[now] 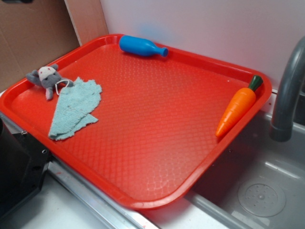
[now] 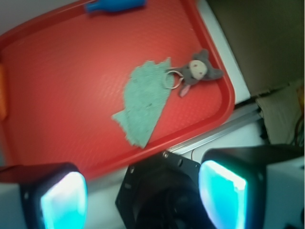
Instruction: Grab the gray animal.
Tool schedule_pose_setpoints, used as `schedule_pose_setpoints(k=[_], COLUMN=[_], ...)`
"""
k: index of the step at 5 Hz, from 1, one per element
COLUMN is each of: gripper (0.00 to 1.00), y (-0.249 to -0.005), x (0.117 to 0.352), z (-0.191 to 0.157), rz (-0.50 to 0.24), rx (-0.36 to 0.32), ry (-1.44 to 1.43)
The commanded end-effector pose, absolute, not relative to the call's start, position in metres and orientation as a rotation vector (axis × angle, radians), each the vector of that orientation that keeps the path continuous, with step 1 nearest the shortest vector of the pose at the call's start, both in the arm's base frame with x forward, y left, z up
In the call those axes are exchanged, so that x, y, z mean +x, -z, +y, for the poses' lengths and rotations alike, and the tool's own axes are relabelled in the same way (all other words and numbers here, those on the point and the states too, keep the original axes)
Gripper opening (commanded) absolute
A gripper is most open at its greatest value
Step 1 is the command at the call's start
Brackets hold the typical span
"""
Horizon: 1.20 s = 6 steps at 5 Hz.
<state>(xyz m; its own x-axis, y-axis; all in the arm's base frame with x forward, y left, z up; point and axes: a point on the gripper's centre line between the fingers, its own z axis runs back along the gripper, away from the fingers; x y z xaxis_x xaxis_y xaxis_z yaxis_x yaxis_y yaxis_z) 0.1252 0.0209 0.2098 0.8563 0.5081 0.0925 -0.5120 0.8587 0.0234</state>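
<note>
Red tray (image 1: 143, 143) is the landmark: it sits tilted across a grey sink (image 1: 267, 191), w/ a grey faucet (image 1: 288, 90) rising just past its right rim. Gray animal (image 1: 47, 78) lies inside the tray at the far-left corner, close to the left rim, whitish-pink face up, stubby limbs spread, thin white string loop (image 1: 64, 85) running from it onto the edge of the light teal cloth (image 1: 76, 107). Cloth is crumpled flat on the tray floor just beside the animal, touching it via the loop, nearer the front-left rim. Blue bottle (image 1: 142, 46) lies on its side against the tray's back rim, well apart from the animal. Orange carrot (image 1: 238, 107) w/ green top rests along the tray's right rim, opposite side from the animal. In the wrist view the gripper (image 2: 143, 191) hangs outside the tray's near rim, over a black block, fingers (image 2: 224, 191) spread wide apart w/ nothing between them; animal (image 2: 200, 70) shows near the tray's right corner there, away from the fingers, cloth (image 2: 143, 102) next to it
</note>
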Motion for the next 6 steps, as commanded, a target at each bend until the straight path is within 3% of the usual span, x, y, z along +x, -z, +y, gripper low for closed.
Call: schedule_pose_setpoints(k=[1,3,4,5,6], gripper=[1.0,1.0,1.0,0.0,0.0], y=[-0.129,-0.077,-0.058,-0.042,-0.034], x=[0.152,0.163,0.165,0.158,0.152], z=[0.102,0.147,0.154,0.155,0.154], rz=[-0.075,-0.072,-0.058,-0.052,-0.068], rx=[0.157,0.243,0.305,0.332,0.314], ry=[-1.04,-1.285,-1.312,-1.34,-1.383])
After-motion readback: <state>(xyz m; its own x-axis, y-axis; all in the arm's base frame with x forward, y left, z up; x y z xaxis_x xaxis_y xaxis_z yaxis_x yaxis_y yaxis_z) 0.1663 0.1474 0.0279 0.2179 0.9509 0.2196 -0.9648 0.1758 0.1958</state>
